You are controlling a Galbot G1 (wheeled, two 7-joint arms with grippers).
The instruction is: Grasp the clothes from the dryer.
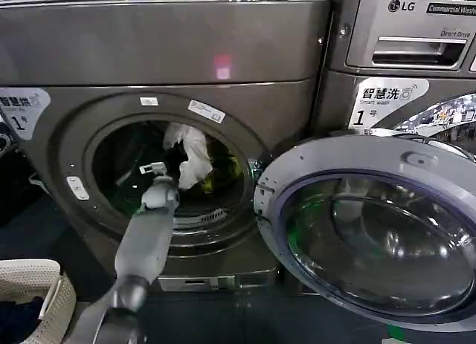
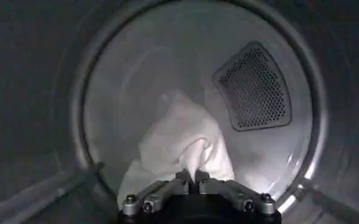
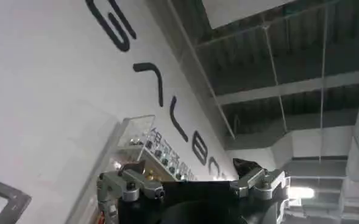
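Left tool [image 2: 192,179] gripping drum's [image 2: 136,73] cloth [image 2: 182,137]

Wicker basket [image 1: 33,296] (low left), LG washer [image 1: 405,54]

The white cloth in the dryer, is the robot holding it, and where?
Yes. The left gripper is shut on the white cloth, pinching a fold at its near edge inside the drum. The right gripper holds nothing.

White crumpled cloth [image 1: 189,155] inside dryer [image 1: 149,84] drum, door [image 1: 372,225] open
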